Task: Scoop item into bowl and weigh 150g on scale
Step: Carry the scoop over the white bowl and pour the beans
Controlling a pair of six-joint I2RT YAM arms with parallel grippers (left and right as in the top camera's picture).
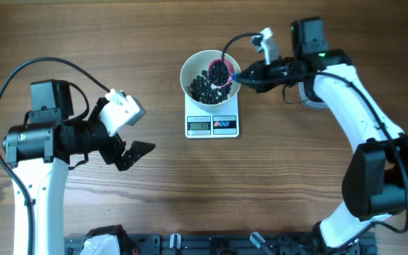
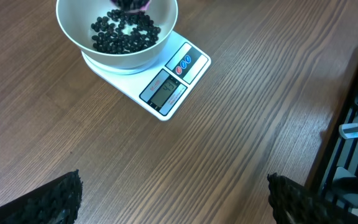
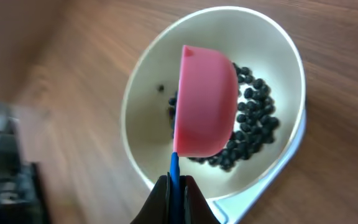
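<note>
The white bowl [image 1: 190,71] stands on the white scale [image 1: 212,125] at the back middle of the table, with a heap of black beads [image 1: 202,88] in it. Over the bowl's right side a pink scoop [image 1: 220,71], tipped and with beads in it, is held by its blue handle [image 3: 174,171] in my shut right gripper [image 1: 243,74]. The right wrist view shows the scoop's pink back [image 3: 204,102] above the beads [image 3: 253,118] and my right gripper [image 3: 176,186]. My left gripper [image 1: 129,152] hangs open and empty at the left, apart from the bowl [image 2: 123,59] and scale [image 2: 166,87].
A black rack [image 1: 211,244] runs along the table's front edge and also shows as the rack [image 2: 353,124] at the right of the left wrist view. Bare wooden table [image 1: 275,184] lies between the arms.
</note>
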